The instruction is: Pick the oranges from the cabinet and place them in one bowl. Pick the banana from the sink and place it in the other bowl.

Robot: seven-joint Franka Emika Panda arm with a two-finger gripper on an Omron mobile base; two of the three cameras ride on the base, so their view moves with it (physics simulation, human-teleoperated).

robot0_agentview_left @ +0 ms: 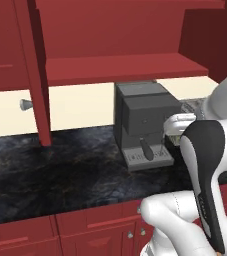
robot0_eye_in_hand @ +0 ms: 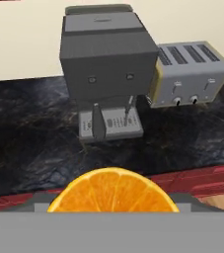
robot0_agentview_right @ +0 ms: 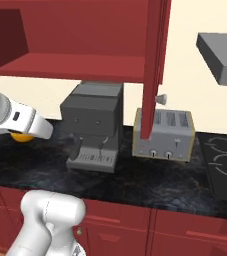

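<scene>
An orange (robot0_eye_in_hand: 112, 190), its cut-looking face bright and segmented, sits between my gripper's (robot0_eye_in_hand: 112, 203) two dark fingertips (robot0_eye_in_hand: 38, 200) at the bottom of the hand view; the gripper is shut on it. The right base view shows the same orange (robot0_agentview_right: 21, 136) peeking out under my white hand, above the left part of the black counter (robot0_agentview_right: 150, 182). The dark red cabinet (robot0_agentview_left: 120, 67) hangs above with its inner shelf (robot0_agentview_right: 75, 65) bare, and its tall door (robot0_agentview_right: 152, 65) stands open.
A grey coffee machine (robot0_agentview_right: 95, 125) stands on the counter under the shelf, with a steel toaster (robot0_agentview_right: 165, 132) to its right and a cooktop (robot0_agentview_right: 225, 160) beyond. The other open cabinet door (robot0_agentview_left: 35, 75) hangs at the left. Red drawer fronts (robot0_agentview_left: 85, 225) line the counter's front.
</scene>
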